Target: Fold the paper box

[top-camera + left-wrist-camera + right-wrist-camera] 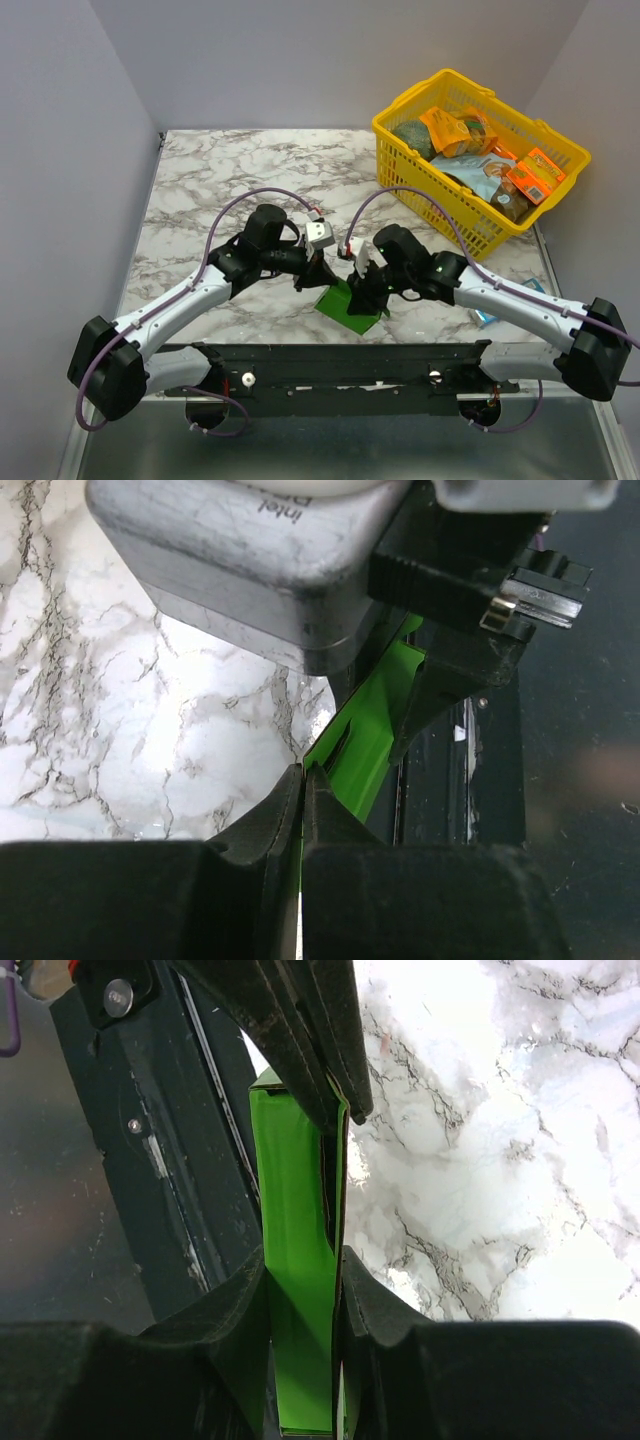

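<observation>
Near edge, middle of the desk [220,180]: one paper box [348,300], bright green card, partly folded and held by both arms. Two arms, two pincers, meeting over it.

Left pincer [316,274]: clenched on the card's left rim. In the left wrist view, the fingers [275,820] stand almost together with only a thin green edge [372,730] between them.

Right pincer [364,290]: grasping the paper box from the right. In the right wrist view, a green panel [292,1170] fills the gap between its fingers [240,1305], and the left arm's finger crosses the panel's top.

Right edge, a bit farther: one blue-and-white pack [487,318], mostly under the right arm.

Far right corner: one yellow basket [470,225] with several packets inside, overlapping, so no sure count.

Hard to make out: the box's full outline and its flaps. The pincers cover its upper part from above, and both wrist views cut it off.
</observation>
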